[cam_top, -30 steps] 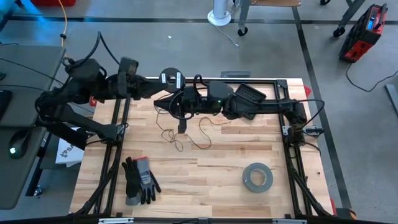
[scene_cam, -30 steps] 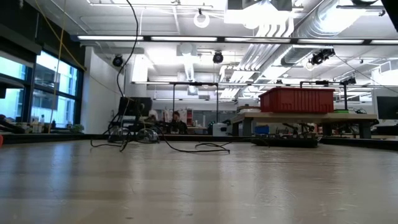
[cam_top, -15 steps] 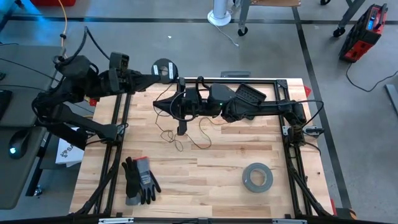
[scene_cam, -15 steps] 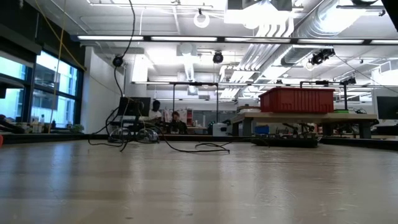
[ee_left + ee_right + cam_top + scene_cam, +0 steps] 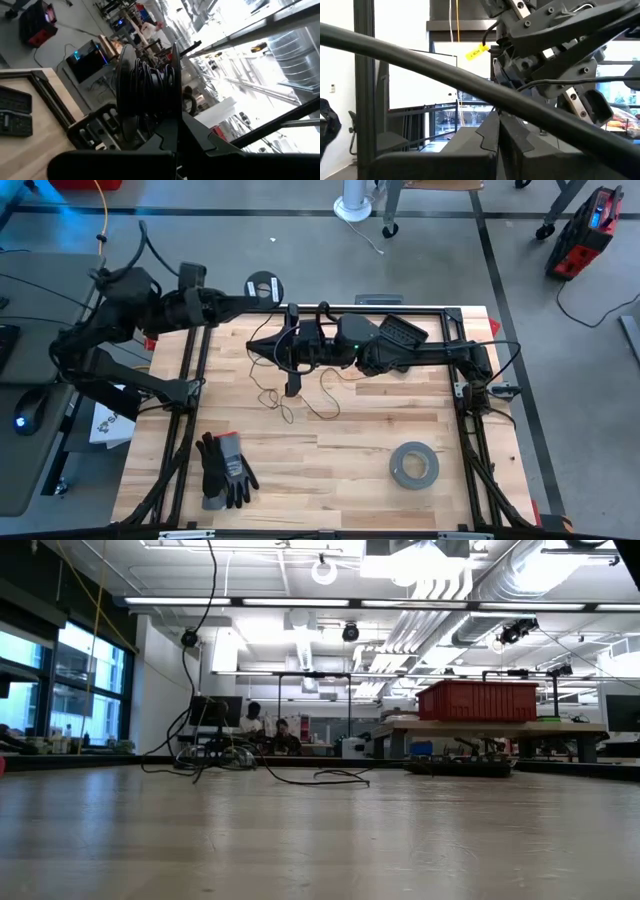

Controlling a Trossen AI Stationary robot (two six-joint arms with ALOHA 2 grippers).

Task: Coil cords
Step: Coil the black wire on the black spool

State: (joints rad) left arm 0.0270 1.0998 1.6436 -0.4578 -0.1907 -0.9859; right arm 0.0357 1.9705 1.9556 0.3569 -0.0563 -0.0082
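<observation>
The left gripper (image 5: 176, 131) is clamped on the small round black spool (image 5: 263, 286) at the table's far edge. The right gripper (image 5: 293, 388) – jaws together – pinches the thin dark wire-like cord (image 5: 322, 392), which trails loose over the wooden table (image 5: 340, 450)

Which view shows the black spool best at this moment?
The left wrist view: the spool is in the middle of it, wound with cord, clamped in the left gripper. The high view shows it small beyond the table's far edge. The low and right wrist views don't show it clearly.

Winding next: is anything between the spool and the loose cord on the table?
Nothing visible. The left gripper holds the spool off the table's far edge; the cord runs from near the shut right gripper in loose loops on bare wood.
</observation>
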